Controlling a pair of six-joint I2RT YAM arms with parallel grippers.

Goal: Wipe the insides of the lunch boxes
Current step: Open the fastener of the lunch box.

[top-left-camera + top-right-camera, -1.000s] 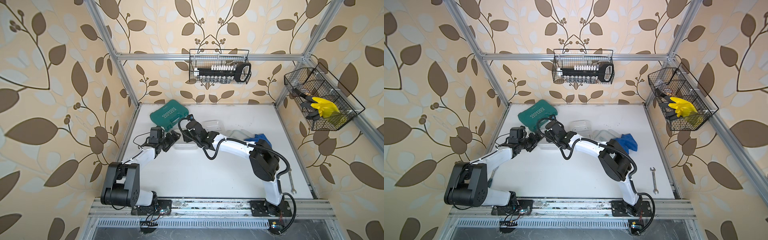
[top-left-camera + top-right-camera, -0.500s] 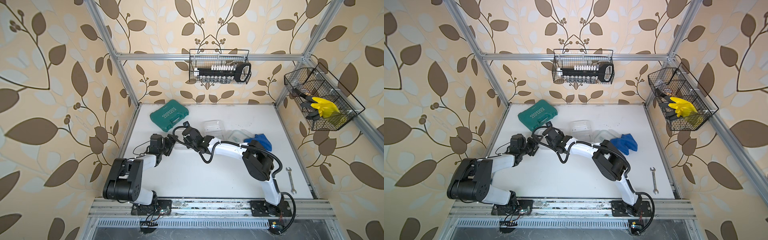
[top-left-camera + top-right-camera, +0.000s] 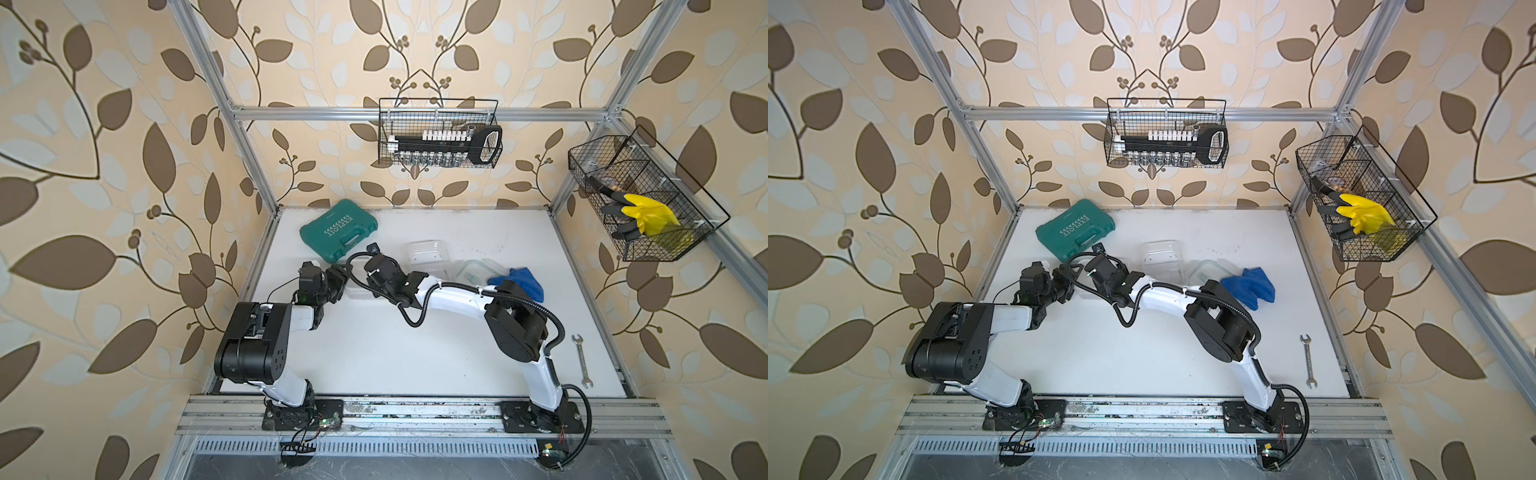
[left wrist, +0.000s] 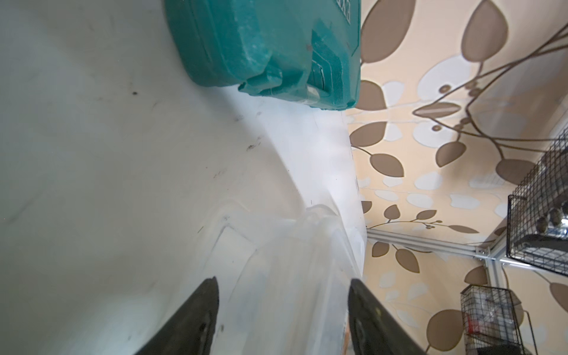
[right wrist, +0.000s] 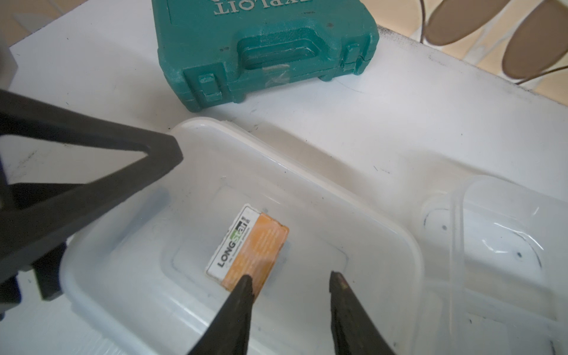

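One green case (image 5: 264, 46) near the lunch box (image 5: 353, 221) — blue cloth (image 3: 519, 282) well apart.

Clear lunch box (image 5: 307, 190), label (image 5: 246, 246) on its floor, right claw (image 5: 290, 276) parted above, green tool case (image 5: 261, 46) beyond

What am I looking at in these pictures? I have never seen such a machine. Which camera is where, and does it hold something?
This is a robot: a left arm and a right arm bolted at the front of a white table, each ending in a two-finger gripper. Two pictures look down on everything from above; two come from cameras on the wrists. On the table lie a green tool case, beside it a clear lunch box, a second lunch box, a blue cloth and a wrench. The right gripper hangs open over the first box's inside; the left gripper stands open at its end. Neither holds anything.
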